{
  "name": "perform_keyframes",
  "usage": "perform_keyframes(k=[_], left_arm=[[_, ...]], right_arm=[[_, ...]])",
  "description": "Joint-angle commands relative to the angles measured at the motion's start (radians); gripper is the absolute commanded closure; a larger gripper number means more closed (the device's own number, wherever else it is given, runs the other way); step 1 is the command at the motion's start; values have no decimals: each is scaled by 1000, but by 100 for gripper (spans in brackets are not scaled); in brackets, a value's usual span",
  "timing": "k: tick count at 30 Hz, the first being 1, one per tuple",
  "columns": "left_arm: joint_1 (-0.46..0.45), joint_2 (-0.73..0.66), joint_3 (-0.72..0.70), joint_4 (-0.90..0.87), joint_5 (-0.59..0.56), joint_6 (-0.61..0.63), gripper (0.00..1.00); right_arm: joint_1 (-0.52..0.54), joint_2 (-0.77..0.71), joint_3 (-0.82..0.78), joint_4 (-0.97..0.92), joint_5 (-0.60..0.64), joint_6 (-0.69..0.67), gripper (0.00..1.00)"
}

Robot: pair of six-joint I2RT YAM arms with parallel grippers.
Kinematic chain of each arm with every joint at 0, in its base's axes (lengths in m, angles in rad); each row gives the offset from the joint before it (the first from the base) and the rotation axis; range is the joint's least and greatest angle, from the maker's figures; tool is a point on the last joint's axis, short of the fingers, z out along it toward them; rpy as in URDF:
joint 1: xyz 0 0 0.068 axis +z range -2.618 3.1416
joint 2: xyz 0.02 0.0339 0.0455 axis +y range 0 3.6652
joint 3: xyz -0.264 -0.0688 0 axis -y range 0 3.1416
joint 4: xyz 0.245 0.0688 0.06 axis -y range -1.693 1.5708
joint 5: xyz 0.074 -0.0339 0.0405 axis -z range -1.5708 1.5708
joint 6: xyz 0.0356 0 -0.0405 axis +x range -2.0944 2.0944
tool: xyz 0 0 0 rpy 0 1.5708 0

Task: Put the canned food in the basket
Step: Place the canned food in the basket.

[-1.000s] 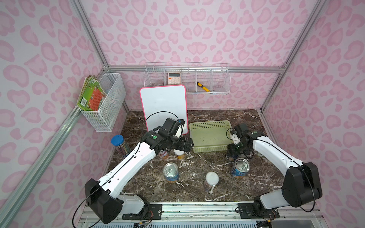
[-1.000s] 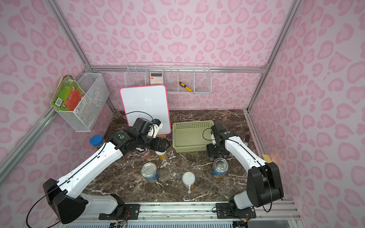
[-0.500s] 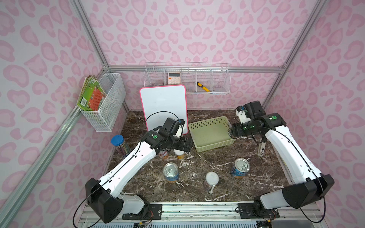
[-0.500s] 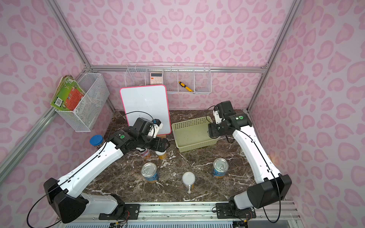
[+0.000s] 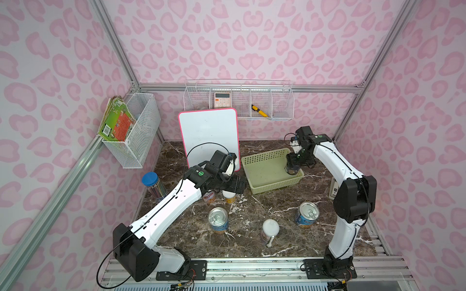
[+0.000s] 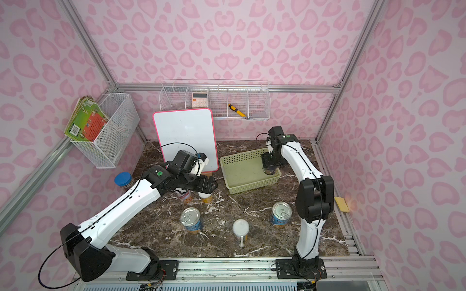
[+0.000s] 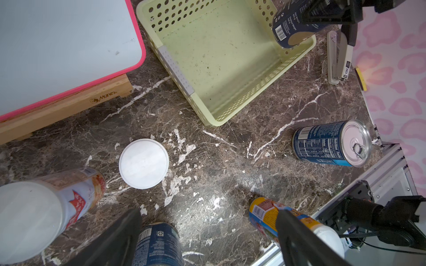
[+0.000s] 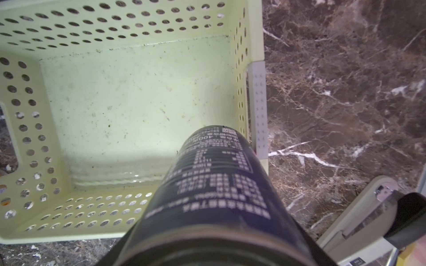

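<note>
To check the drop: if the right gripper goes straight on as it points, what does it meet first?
Probably the floor of the green basket, near its corner: the right gripper, shut on a dark blue can, points down into it. How near the wall is unclear.

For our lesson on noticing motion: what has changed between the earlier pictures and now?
The right gripper lifted a blue can from the table beside the basket and now holds it over the basket's corner. The basket turned slightly. The open left gripper and five other cans stayed put.
</note>
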Motion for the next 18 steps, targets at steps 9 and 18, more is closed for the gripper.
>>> perform_keyframes(k=[9, 18], left_arm=[[2, 12, 4, 1, -8, -3, 4], [3, 8, 2, -6, -4, -5, 4]], right_arm=[[20, -50, -192, 117, -38, 22, 58], [40, -122, -356, 111, -10, 88, 55]])
